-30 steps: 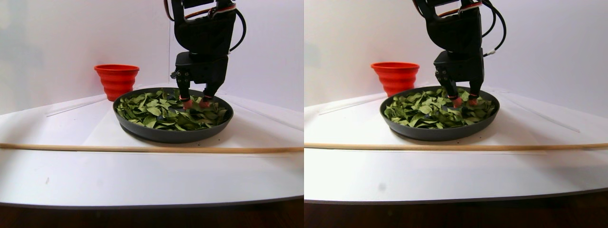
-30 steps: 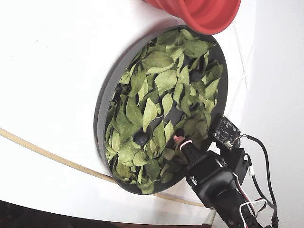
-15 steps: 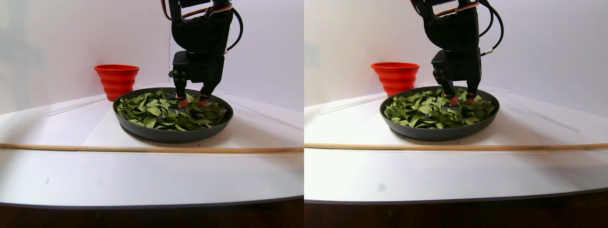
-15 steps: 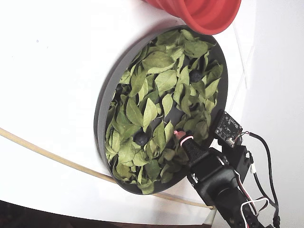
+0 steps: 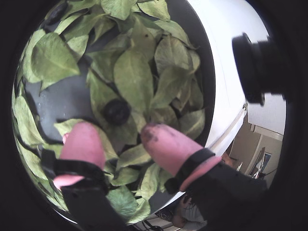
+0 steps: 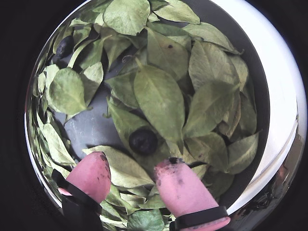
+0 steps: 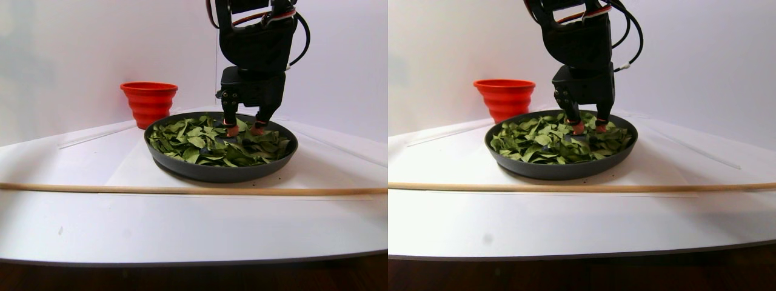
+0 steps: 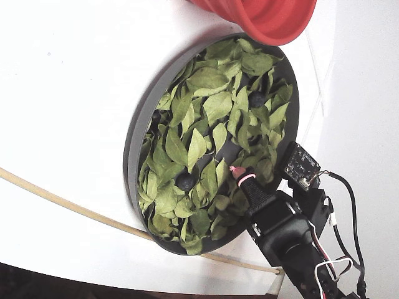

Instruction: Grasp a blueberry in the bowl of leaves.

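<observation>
The wide dark grey bowl (image 7: 221, 171) holds many green leaves (image 6: 159, 98). A dark blueberry (image 5: 117, 110) lies among them, just beyond the gap between my pink fingertips; it also shows in the other wrist view (image 6: 143, 140). My gripper (image 5: 118, 129) is open and empty, its tips low over the leaves (image 5: 132, 77), one on each side of the berry's line. It is also open in the other wrist view (image 6: 134, 162). A second blueberry (image 6: 64, 46) lies at the far left rim. In the fixed view a blueberry (image 8: 185, 181) lies left of the gripper (image 8: 240, 175).
A ribbed red-orange cup (image 7: 149, 103) stands behind the bowl to the left in the stereo pair view. A thin wooden stick (image 7: 182, 190) lies across the white table in front of the bowl. A patch of bare bowl floor (image 6: 89, 127) shows left of the berry.
</observation>
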